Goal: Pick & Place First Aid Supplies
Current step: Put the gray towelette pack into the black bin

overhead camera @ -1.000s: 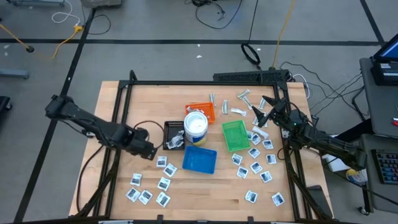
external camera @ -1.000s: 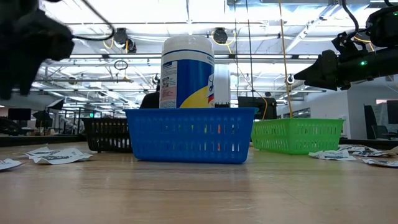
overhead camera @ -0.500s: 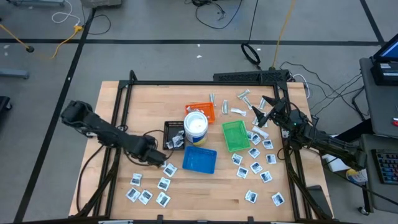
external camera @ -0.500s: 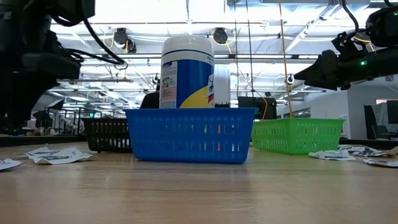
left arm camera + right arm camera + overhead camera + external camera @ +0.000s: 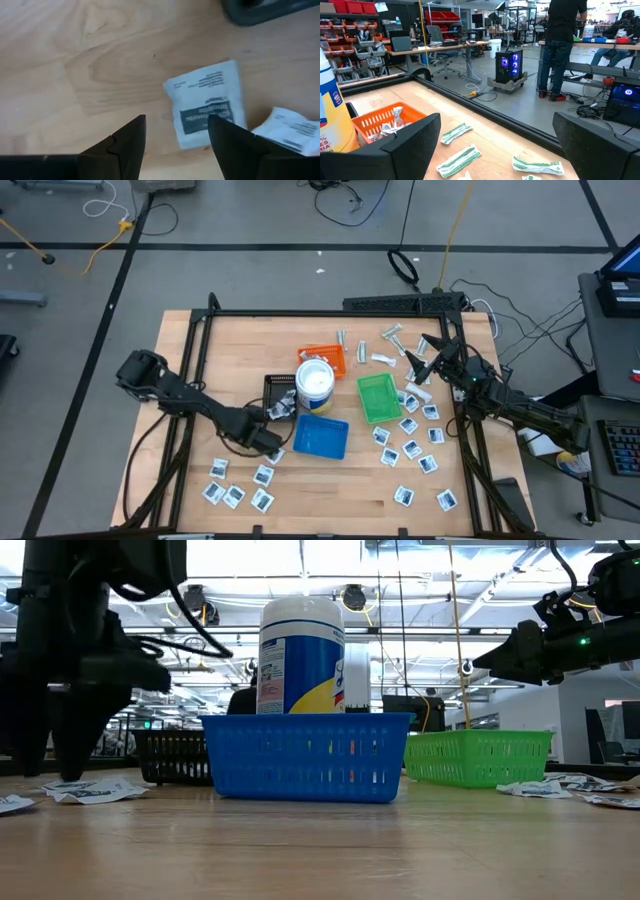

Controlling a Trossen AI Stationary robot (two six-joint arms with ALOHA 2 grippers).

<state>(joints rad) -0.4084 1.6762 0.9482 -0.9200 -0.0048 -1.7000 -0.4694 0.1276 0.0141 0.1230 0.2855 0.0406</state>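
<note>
Hovering low over the wooden table (image 5: pixel 200 480), the left gripper (image 5: pixel 268 442) sits just off the left edge of the blue tray (image 5: pixel 321 436), with its two dark fingers (image 5: pixel 125 145) spread apart and nothing between them. Directly below its tips lies one white square packet (image 5: pixel 209 104) with dark-blue print, flat on the wood, closer to one finger than the other; the fingers are not touching it. A second packet (image 5: pixel 289 131) lies just beside the first, partly cut off at the picture's edge. Ahead of the gripper, a little further out, is the black tray (image 5: pixel 279 395), and beyond that the white tub with a blue band (image 5: pixel 314 381) stands upright, with the orange tray (image 5: pixel 325 358) behind it. More packets (image 5: pixel 240 485) lie scattered on the near-left part of the table, close behind and beside the gripper.

In the low view the left arm (image 5: pixel 75 660) comes down at the far left, its tip just above a small heap of packets (image 5: pixel 85 788).

The right gripper (image 5: pixel 425 358) waits raised above the far right of the table, fingers (image 5: pixel 410 145) wide apart and empty. Near it are the green tray (image 5: pixel 378 398), several narrow wrapped strips (image 5: pixel 457 161) ahead of its fingers, and another spread of packets (image 5: pixel 412 442) further toward the table's near side. A person (image 5: pixel 563 45) stands in the room beyond.
</note>
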